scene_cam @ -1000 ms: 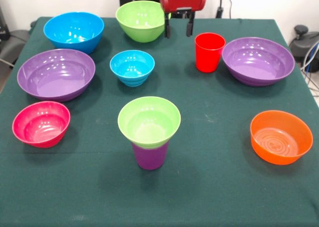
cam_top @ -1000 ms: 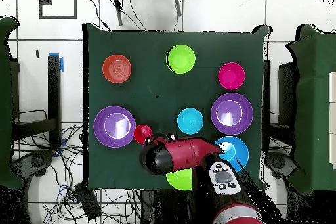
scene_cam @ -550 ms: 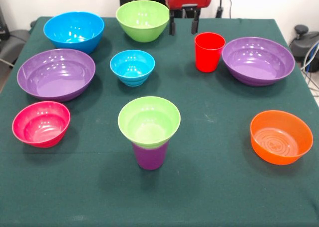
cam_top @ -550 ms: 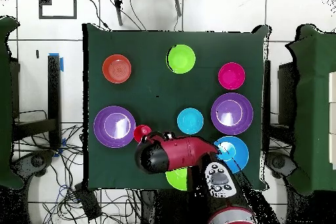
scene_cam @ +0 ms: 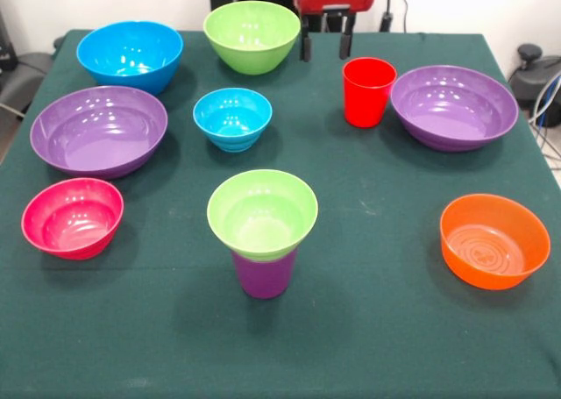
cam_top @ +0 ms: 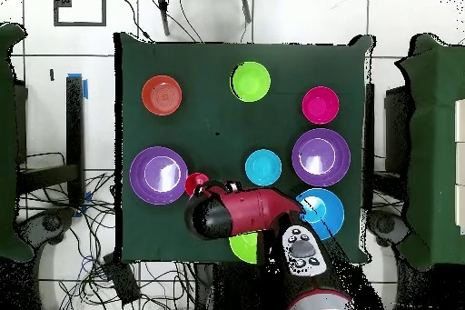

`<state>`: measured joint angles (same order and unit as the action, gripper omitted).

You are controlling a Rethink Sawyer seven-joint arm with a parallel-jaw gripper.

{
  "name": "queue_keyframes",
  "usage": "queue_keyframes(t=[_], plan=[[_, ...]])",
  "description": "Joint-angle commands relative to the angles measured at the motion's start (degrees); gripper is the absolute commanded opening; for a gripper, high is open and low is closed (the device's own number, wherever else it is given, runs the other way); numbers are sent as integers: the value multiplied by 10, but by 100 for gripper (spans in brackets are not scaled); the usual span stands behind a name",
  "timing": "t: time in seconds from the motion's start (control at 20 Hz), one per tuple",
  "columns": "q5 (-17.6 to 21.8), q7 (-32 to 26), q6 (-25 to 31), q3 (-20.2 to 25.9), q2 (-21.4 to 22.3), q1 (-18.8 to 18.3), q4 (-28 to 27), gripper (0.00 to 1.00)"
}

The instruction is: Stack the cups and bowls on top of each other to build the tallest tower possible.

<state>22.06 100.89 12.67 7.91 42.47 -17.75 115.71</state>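
Covering nearly the whole scene, a dark green cloth [scene_cam: 386,329] drapes the table, which stands on a pale tiled floor [cam_top: 300,15] strewn with black cables. Eight glossy round bowls rest on it: two wide purple ones [scene_cam: 98,130] [scene_cam: 453,106], two blue, a large [scene_cam: 130,55] and a small ribbed one [scene_cam: 232,117], a large lime green one [scene_cam: 252,35], an orange one [scene_cam: 494,240] and a pink one [scene_cam: 72,217]. The eighth, a small lime green bowl [scene_cam: 262,213], sits in the mouth of the purple cup [scene_cam: 263,275], forming the tower near the front. The solid red cup [scene_cam: 368,91] stands upright beside a purple bowl. Behind it the gripper [scene_cam: 325,43] hangs empty, its two dark fingers [scene_cam: 306,45] spread apart.
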Motion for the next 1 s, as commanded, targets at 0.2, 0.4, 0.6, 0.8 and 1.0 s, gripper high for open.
queue_keyframes(t=[0.2, 0.4, 0.6, 0.8, 1.0], plan=[[-26, 68, 15, 37, -32, 36, -11, 100], [-30, 73, 11, 28, -33, 47, -15, 100], [-32, 79, 5, 23, -37, 55, -17, 100], [-29, 77, -7, 22, -43, 55, -20, 100], [-21, 66, -13, 27, -45, 43, -19, 100]])
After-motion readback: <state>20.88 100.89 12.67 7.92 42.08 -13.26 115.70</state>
